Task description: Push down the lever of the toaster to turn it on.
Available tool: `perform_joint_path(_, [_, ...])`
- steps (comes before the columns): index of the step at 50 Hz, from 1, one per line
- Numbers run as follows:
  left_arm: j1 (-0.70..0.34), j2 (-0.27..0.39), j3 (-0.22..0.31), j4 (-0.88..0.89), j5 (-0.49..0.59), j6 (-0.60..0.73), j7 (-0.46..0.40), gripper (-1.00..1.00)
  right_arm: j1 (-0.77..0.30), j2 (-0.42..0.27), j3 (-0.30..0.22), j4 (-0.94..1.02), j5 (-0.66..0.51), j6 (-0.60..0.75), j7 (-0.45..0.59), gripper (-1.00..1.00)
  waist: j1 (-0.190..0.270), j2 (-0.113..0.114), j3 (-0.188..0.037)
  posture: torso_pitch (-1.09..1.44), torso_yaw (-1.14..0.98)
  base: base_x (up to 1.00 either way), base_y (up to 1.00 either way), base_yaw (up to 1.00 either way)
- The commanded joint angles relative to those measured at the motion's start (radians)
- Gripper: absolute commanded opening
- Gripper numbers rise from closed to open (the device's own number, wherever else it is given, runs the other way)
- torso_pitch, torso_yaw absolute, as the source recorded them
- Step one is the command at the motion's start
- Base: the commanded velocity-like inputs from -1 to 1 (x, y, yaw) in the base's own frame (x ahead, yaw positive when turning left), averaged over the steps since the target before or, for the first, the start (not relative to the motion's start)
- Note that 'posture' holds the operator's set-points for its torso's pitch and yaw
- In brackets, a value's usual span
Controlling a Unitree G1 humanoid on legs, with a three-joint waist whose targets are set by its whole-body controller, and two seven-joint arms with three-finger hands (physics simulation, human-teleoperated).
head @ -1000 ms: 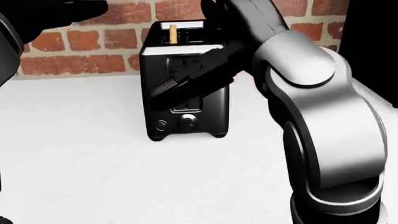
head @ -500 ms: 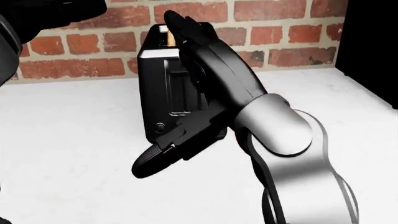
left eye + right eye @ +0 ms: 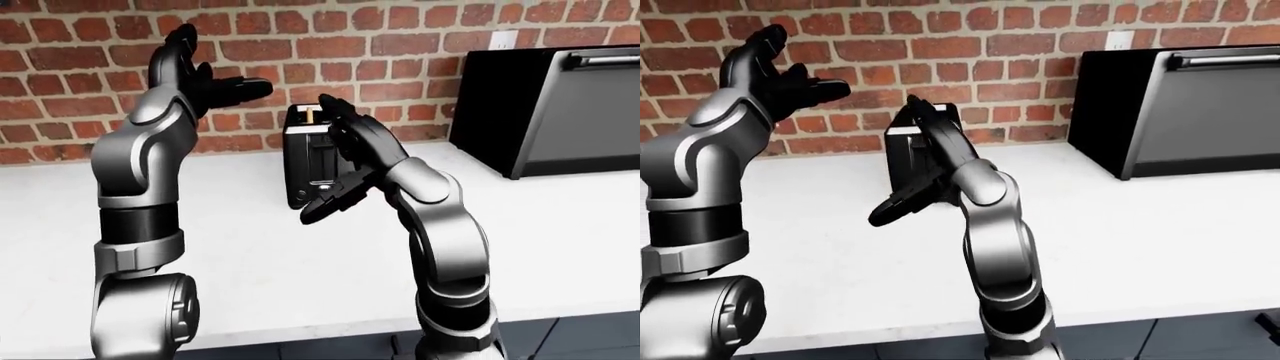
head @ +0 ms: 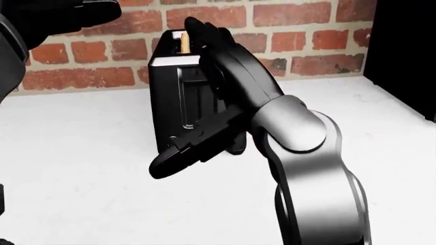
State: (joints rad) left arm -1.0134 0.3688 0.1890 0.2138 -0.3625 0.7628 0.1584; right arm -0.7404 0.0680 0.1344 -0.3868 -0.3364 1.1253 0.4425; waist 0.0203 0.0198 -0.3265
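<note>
A black toaster [image 4: 170, 107] with a slice of bread [image 4: 182, 42] in its slot stands on the white counter [image 4: 82, 168] against the brick wall. My right hand [image 4: 204, 102] is open and lies against the toaster's near face, its thumb [image 4: 180, 153] stretched down to the left and its fingers [image 4: 204, 33] reaching up past the top edge. The hand hides the lever. My left hand [image 3: 200, 79] is open and raised high at the left, apart from the toaster [image 3: 305, 161].
A large black oven-like appliance [image 3: 550, 105] stands on the counter at the right in the eye views. The counter's near edge [image 3: 560, 307] runs along the bottom. The brick wall [image 3: 400, 45] closes the far side.
My right hand has swung down across the toaster's face; its thumb dropped from mid-face to below the toaster's base. The head view shifted slightly.
</note>
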Motion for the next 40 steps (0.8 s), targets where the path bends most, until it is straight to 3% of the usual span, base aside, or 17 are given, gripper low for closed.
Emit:
perform_joint_path(1, [-0.036, 0.012, 0.007, -0.027, 0.003, -0.033, -0.004, 1.0, -0.04, -0.001, -0.014, -0.002, 0.005, -0.043, -0.013, 1.0, 0.0, 0.004, -0.008, -0.5, 0.0, 0.0, 0.0, 0.0])
perform_joint_path(40, [-0.017, 0.002, 0.008, -0.059, 0.012, -0.018, -0.008, 1.0, -0.071, -0.015, -0.067, 0.291, 0.157, -0.265, -0.145, 1.0, 0.001, 0.002, -0.01, -0.5, 0.0, 0.0, 0.0, 0.0])
